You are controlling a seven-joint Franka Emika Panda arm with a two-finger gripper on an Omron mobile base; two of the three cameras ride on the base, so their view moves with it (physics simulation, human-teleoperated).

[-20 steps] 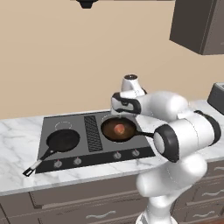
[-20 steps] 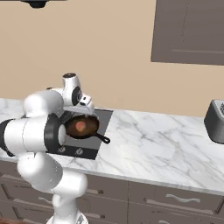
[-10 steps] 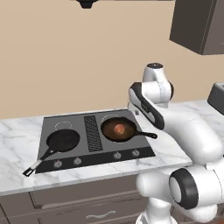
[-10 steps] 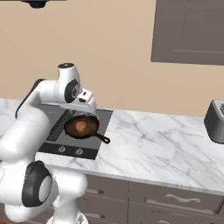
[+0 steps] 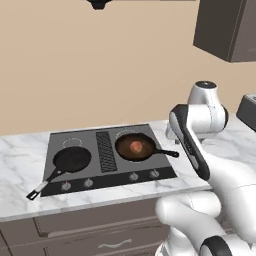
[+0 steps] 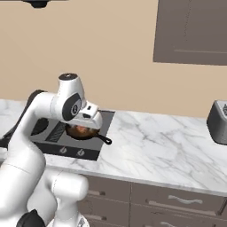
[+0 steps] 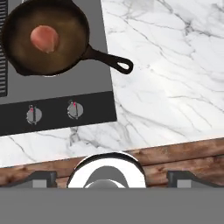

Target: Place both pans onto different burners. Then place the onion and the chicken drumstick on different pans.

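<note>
Pans: two are sitting on the cooktop (image 5: 107, 177), one per burner, so the first half of the task reads as done. The black pan (image 5: 72, 159) is resting on the left burner, its handle pointing toward the front left corner of the cooktop. The brown pan (image 5: 135, 148) is resting on the right burner, its handle (image 7: 109, 60) reaching past the cooktop's right edge over the tabletop (image 7: 175, 78). This split placement is leaving one pan free for each food item.

One pinkish, rounded item (image 7: 44, 38) is lying inside the brown pan, near its middle; whether it is the onion or the drumstick cannot be told. The black pan is holding nothing visible, so one item is judged still outstanding.

The claw (image 7: 111, 177) is standing wide open and holding nothing, its tips showing at the bottom of the hand view above the tabletop's front edge, right of the cooktop.

Count: two pans, one food item, two knobs (image 7: 74, 109) in the hand view.
</note>
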